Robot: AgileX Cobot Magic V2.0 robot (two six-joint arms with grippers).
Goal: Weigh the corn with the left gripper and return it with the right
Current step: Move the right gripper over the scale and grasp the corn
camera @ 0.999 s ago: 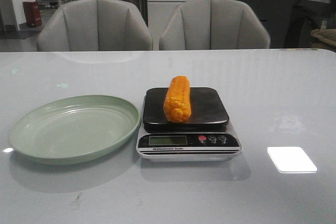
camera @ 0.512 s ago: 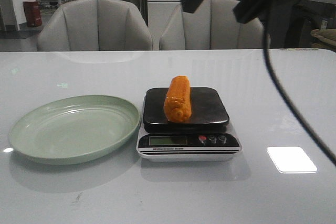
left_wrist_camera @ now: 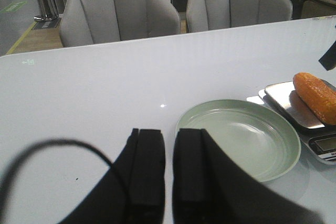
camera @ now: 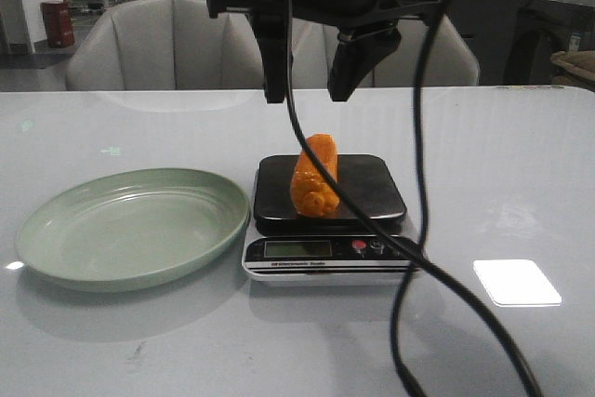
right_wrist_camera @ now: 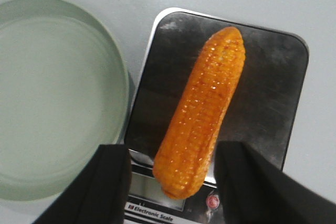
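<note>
Our right claw hangs wide open directly above the corn, which lies on the kitchen scale. Descending off-centre, we could roll the glossy cob off the pan. Our left claw is nearly closed, empty.

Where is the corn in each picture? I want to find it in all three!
Front view: the corn lies on the scale's dark platform, centre, below the right hand.
Left wrist view: the corn is at the right edge.
Right wrist view: the corn fills the middle.
Shared landmark: the green plate beside the scale.
</note>
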